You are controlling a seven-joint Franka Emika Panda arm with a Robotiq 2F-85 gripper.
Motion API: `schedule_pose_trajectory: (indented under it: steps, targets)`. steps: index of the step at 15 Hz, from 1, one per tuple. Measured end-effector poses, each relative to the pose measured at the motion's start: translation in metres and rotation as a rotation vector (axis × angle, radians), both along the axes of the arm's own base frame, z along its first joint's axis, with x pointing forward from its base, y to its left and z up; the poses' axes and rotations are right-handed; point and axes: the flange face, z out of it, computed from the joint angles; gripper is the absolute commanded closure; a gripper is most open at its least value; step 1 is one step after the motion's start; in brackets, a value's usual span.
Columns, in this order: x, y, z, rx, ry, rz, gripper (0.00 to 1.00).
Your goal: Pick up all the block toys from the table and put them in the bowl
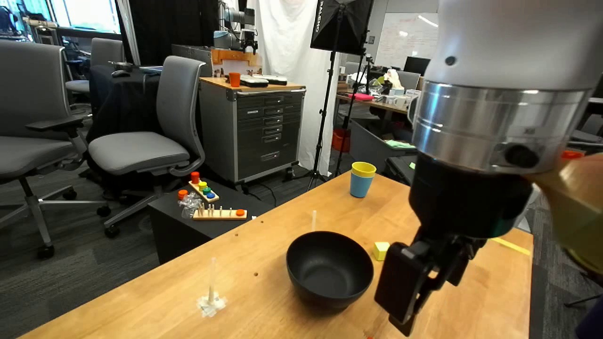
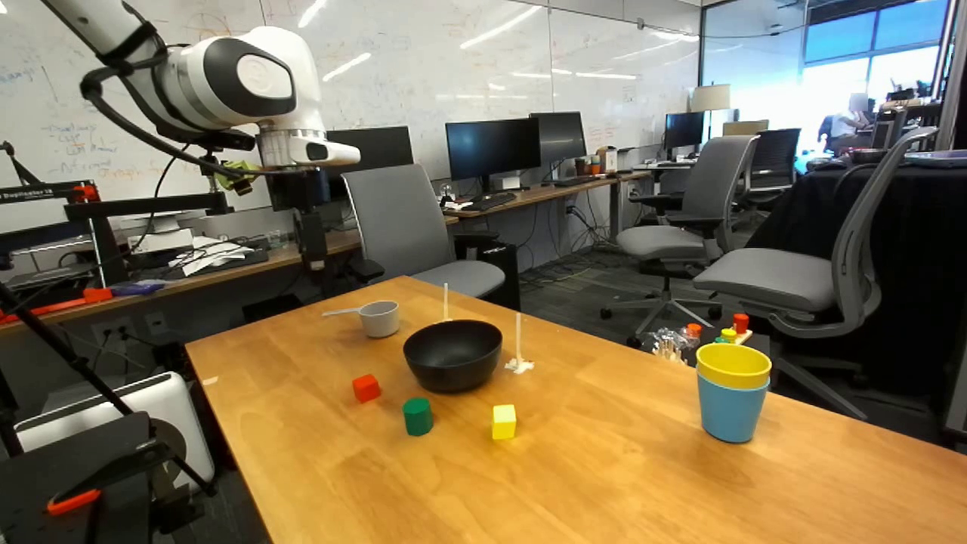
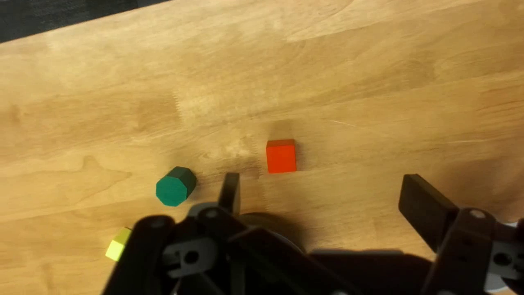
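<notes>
A red block [image 2: 366,387], a green block [image 2: 417,416] and a yellow block [image 2: 504,421] stand apart on the wooden table [image 2: 604,483], in front of the black bowl [image 2: 453,363]. The bowl's inside looks empty in an exterior view [image 1: 330,270]. My gripper [image 1: 426,306] is open and empty, above the table; it also shows in an exterior view [image 2: 317,264]. In the wrist view my gripper [image 3: 321,184] has its fingers wide apart, with the red block [image 3: 281,156] just beyond and between them. The green block [image 3: 172,190] and yellow block [image 3: 118,246] lie left of the fingers. The gripper mostly hides the bowl there.
A yellow-and-blue cup [image 2: 733,393] stands on the table, away from the blocks. A pale handled cup [image 2: 379,319] is behind the bowl. Thin upright sticks [image 2: 519,340] rise beside the bowl. A black stand with peg toys [image 1: 220,214] is beyond the table edge.
</notes>
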Motion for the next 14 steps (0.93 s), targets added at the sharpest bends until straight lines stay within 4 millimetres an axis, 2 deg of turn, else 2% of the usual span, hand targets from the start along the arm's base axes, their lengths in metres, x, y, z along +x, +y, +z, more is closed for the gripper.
schedule_pose_trajectory:
  steps: [5,10,14]
  targets:
    - [0.021,0.000,-0.021,-0.027,0.000,0.032,0.00]
    - [0.022,0.012,-0.048,-0.022,-0.027,0.089,0.00]
    - [0.029,0.007,-0.063,-0.008,-0.069,0.104,0.00]
